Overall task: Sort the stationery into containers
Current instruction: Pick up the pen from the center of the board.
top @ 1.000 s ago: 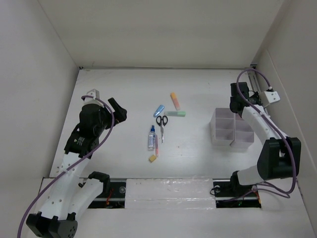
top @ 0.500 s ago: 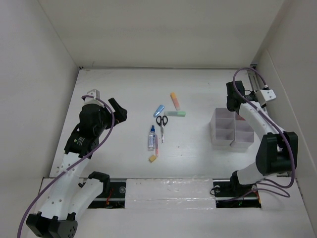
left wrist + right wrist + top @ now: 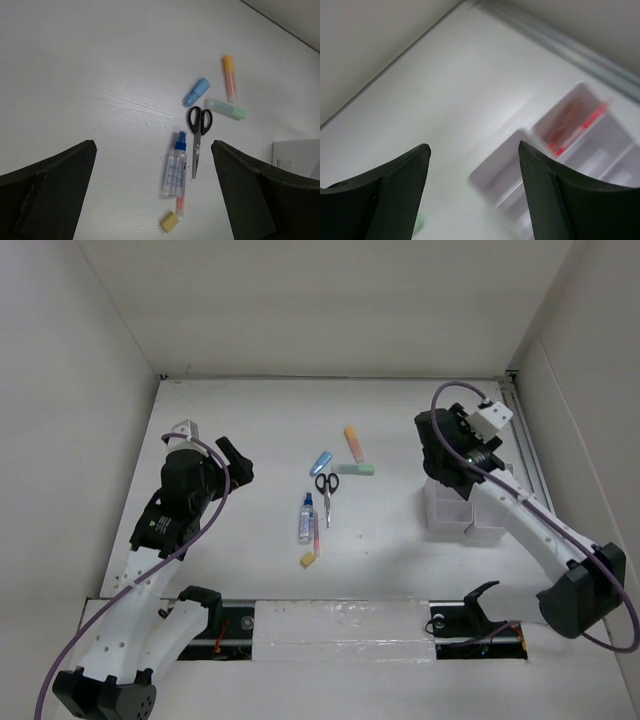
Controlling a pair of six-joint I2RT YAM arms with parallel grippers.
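The stationery lies mid-table: orange marker (image 3: 353, 443), blue marker (image 3: 320, 462), green marker (image 3: 355, 469), black-handled scissors (image 3: 326, 490), blue-capped glue bottle (image 3: 306, 518) with a thin red pen (image 3: 316, 532) beside it, and a yellow eraser (image 3: 309, 560). The containers (image 3: 447, 512) stand at the right; a red pen (image 3: 580, 125) lies in a far bin. My right gripper (image 3: 437, 462) hovers open and empty above their left edge. My left gripper (image 3: 235, 462) hangs wide open and empty, left of the items. The left wrist view shows the bottle (image 3: 175, 167) and eraser (image 3: 169, 221) between the fingers' lines.
White walls enclose the table on the left, back and right. A metal rail (image 3: 522, 445) runs along the right wall behind the bins. The right wrist view is blurred by motion. Bare table lies between the stationery and the bins.
My right gripper has opened and its arm has swung left from over the far right bins to their left edge. The left arm has not moved.
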